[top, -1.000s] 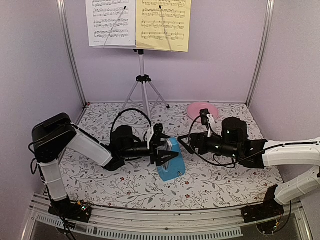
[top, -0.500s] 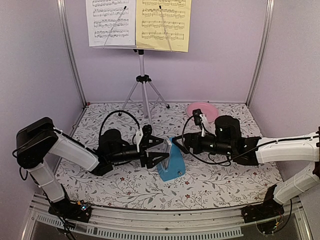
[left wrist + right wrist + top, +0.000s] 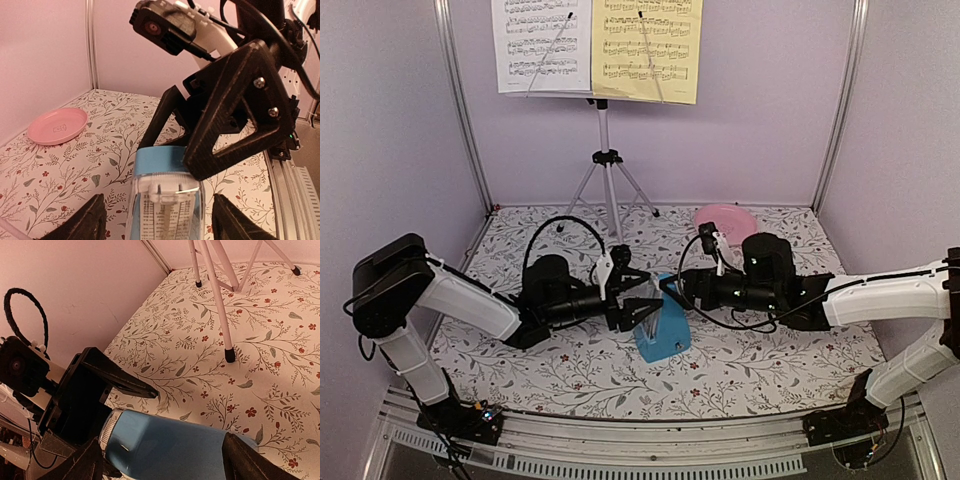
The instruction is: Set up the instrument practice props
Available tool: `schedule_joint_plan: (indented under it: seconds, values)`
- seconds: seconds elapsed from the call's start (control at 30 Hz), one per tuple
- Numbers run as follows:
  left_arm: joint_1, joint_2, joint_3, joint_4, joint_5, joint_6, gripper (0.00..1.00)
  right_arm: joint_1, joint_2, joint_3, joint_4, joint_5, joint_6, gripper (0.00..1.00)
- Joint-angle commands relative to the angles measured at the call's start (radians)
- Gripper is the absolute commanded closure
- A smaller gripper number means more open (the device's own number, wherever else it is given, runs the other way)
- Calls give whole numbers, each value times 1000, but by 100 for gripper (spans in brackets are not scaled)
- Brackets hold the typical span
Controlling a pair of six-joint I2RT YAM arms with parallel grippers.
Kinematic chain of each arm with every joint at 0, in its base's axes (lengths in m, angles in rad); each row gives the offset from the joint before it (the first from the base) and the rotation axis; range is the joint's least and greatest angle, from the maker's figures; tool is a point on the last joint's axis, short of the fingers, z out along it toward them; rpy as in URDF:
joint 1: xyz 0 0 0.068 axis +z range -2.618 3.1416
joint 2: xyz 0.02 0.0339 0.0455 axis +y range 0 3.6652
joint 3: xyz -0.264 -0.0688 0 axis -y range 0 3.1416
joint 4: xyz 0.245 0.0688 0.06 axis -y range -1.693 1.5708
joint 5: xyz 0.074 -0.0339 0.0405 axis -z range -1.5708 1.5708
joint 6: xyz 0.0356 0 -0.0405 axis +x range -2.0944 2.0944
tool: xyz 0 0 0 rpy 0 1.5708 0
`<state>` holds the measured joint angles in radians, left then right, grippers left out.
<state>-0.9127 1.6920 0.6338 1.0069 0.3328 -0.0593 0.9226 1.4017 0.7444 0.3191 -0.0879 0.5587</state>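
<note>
The blue pyramid metronome point(image 3: 661, 328) stands mid-table with its clear scale face toward my left gripper point(image 3: 638, 305). That gripper is open and straddles the metronome's top point(image 3: 167, 195), with a gap on each side. My right gripper point(image 3: 670, 288) comes in from the opposite side, also open, its fingers either side of the blue body point(image 3: 165, 442). The two grippers nearly meet over the metronome. At the back stands the silver tripod music stand point(image 3: 603, 130), holding a white sheet point(image 3: 540, 40) and a yellow sheet point(image 3: 645, 45).
A pink round plate point(image 3: 725, 220) lies at the back right of the floral mat, also seen in the left wrist view point(image 3: 57, 125). The stand's legs point(image 3: 220, 305) spread over the mat's back middle. Metal frame posts point(image 3: 460, 110) mark the rear corners.
My left gripper shifted slightly to the left but stayed round the metronome's top. My right arm reached further left toward the metronome. The metronome stayed in place.
</note>
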Motion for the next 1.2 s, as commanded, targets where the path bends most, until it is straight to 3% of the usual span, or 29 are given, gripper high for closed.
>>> schedule_joint_plan:
  seconds: [0.0, 0.17, 0.73, 1.17]
  values:
    - [-13, -19, 30, -19, -7, 23, 30, 0, 5, 7, -8, 29, 15, 18]
    - [-14, -13, 37, -19, 15, 33, 46, 0, -16, 16, -8, 39, 15, 25]
    - [-14, -21, -8, 31, 24, 45, 78, 0, 59, 23, -89, 84, 17, 49]
    - [-10, -23, -70, 149, 52, 64, 81, 0, 134, -37, -148, 126, 28, 60]
